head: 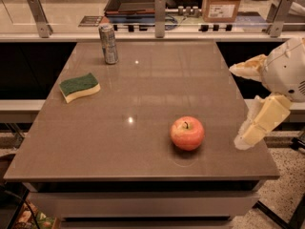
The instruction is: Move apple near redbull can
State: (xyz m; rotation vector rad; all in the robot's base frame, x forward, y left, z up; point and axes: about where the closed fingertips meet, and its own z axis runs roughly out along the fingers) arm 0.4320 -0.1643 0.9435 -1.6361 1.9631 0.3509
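The red-orange apple (187, 133) sits upright on the brown table (143, 99), right of centre near the front. The silver-grey redbull can (109, 44) stands upright at the table's far left, well away from the apple. My gripper (235, 107) hangs at the table's right edge, to the right of the apple and apart from it. Its two cream fingers (261, 120) are spread wide open and hold nothing.
A green and yellow sponge (79, 87) lies on the table's left side, in front of the can. A counter with metal posts (160, 16), a dark tray (133, 1) and a cardboard box (223, 3) runs behind the table.
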